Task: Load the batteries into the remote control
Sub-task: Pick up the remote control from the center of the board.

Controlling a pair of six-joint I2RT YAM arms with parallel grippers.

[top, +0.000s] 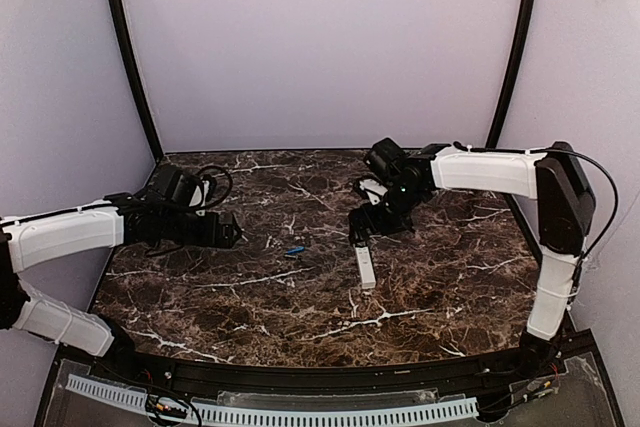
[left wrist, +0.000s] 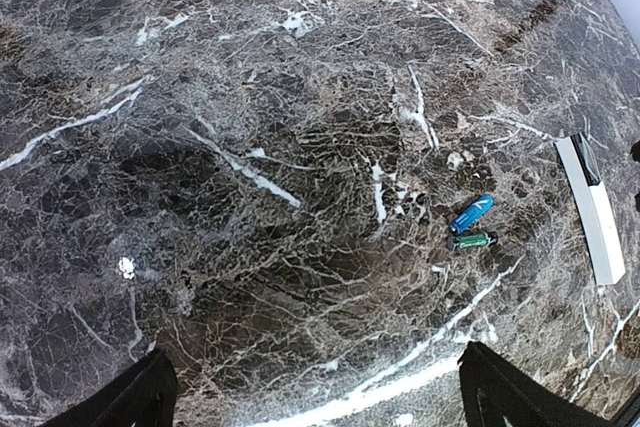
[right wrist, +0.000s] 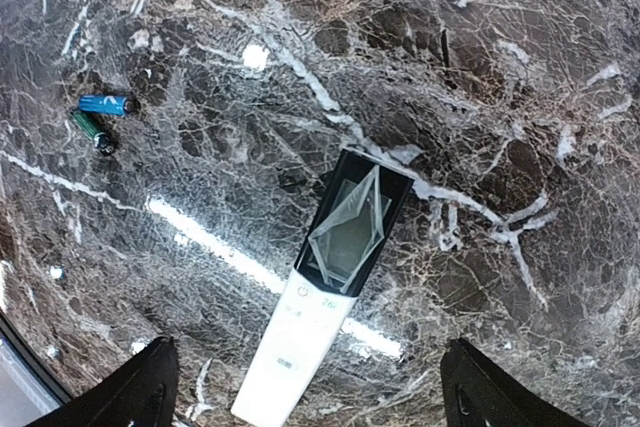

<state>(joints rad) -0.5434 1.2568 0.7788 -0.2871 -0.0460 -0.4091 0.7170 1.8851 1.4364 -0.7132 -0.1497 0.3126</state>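
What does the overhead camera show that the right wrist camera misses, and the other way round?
Only the overhead view: both whole arms, with the left gripper and right gripper open over the table, and the pale walls behind.
Only the right wrist view: a green battery beside the blue battery, and the glossy dark window at one end of the remote control, seen close.
Both: the white remote control, the blue battery and the marbled table.
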